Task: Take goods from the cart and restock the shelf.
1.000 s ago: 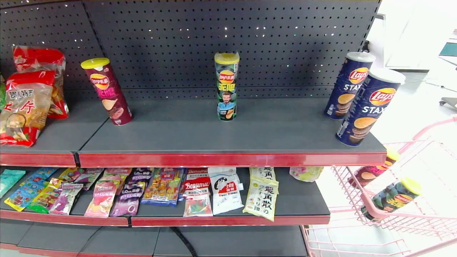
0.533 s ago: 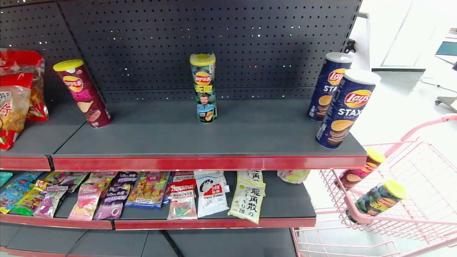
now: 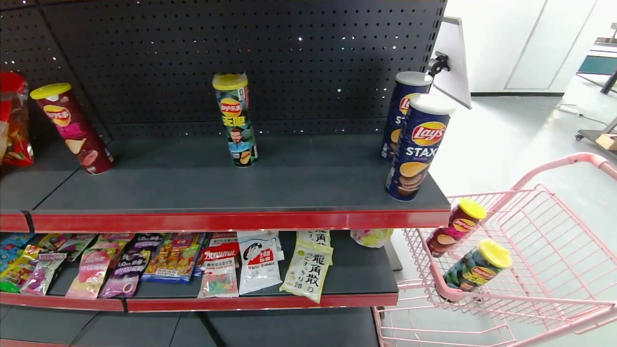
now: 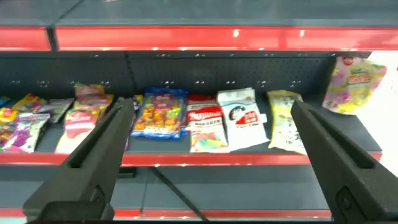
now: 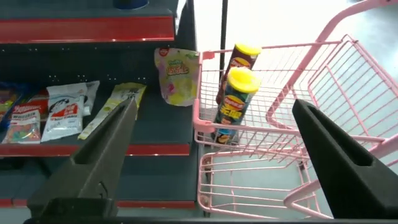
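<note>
Right gripper (image 5: 212,104): released, jaws spread wide, nothing held
Left gripper (image 4: 211,104): released and empty too; the snack packets (image 4: 205,118) of the lower shelf lie ahead of it
Task's thing: green can (image 5: 228,115) with a yellow lid, in the pink cart (image 3: 544,169), with a maroon can (image 5: 239,59) just beside it on the far side from your right gripper
Bearing: the green can lies ahead of your right gripper, framed between its jaws and well apart from them
Long axis: leaning but near upright, lid end up, base down in the cart's corner
Nearer arm: right, by my judgement; the cart stands on the right gripper's side
Approach: you would likely close in on the can's side wall, jaws across its axis
Drop zone: bare top shelf (image 3: 313,183), above and to the left of your right gripper
</note>
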Robot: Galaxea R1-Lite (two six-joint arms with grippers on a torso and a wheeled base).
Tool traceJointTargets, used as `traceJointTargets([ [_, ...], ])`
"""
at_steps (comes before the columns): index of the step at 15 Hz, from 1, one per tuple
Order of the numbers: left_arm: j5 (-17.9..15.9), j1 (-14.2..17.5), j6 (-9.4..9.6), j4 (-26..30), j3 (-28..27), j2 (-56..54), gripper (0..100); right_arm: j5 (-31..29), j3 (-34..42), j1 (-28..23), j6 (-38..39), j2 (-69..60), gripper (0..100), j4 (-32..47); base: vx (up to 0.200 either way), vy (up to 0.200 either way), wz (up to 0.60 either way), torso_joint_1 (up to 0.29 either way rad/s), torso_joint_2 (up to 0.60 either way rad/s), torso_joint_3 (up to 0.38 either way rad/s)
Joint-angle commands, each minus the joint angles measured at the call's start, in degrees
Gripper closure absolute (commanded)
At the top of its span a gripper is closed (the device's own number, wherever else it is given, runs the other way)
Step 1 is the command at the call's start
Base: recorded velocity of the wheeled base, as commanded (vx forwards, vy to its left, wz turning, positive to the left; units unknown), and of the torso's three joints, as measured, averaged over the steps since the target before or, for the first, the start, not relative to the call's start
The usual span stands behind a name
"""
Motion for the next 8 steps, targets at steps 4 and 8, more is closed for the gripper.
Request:
traceJointTargets([
  [4, 0.0, 0.1, 0.0, 0.0, 0.0, 0.0, 0, 0.0, 0.0, 0.1, 0.0, 0.0, 0, 0.0, 0.0, 0.0, -0.6, 0.002, 0.0, 0.002],
  [8, 0.1, 0.1, 0.0, 0.0, 0.0, 0.0, 0, -0.1, 0.0, 0.1, 0.1, 0.0, 0, 0.0, 0.0, 0.0, -0.6, 0.002, 0.0, 0.004],
])
